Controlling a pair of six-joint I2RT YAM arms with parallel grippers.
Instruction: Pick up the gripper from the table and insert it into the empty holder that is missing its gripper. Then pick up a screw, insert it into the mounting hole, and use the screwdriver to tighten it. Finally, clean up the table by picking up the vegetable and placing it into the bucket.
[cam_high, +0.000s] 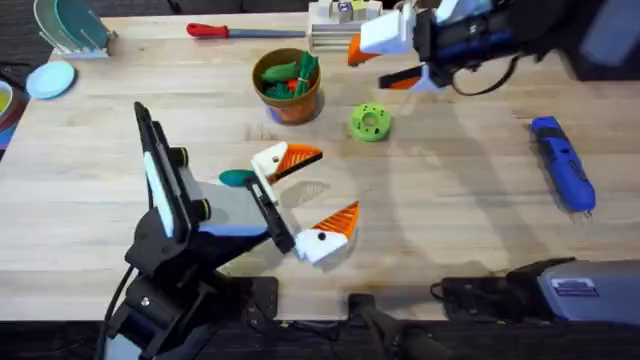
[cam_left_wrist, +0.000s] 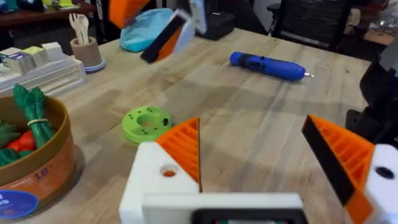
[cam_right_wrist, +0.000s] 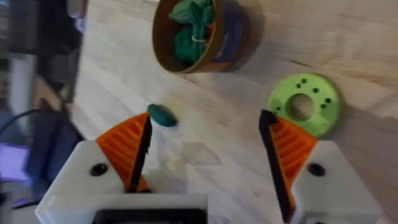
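Both grippers gape wide, empty: left gripper (cam_high: 300, 200), right gripper (cam_high: 385, 60). Screwdriver (cam_high: 563, 163) lies lengthwise, running away from the arms' bases.

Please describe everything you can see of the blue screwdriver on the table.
The screwdriver is a chunky, bright-blue powered tool that looks like plastic, with a rounded body. The left wrist view shows a short dark nose ending in a thin metal bit. It lies flat on its side on the bare wooden table, at the right side of the overhead view, far from the lime-green disc. Nothing touches it except the tabletop; neither end effector is near it.
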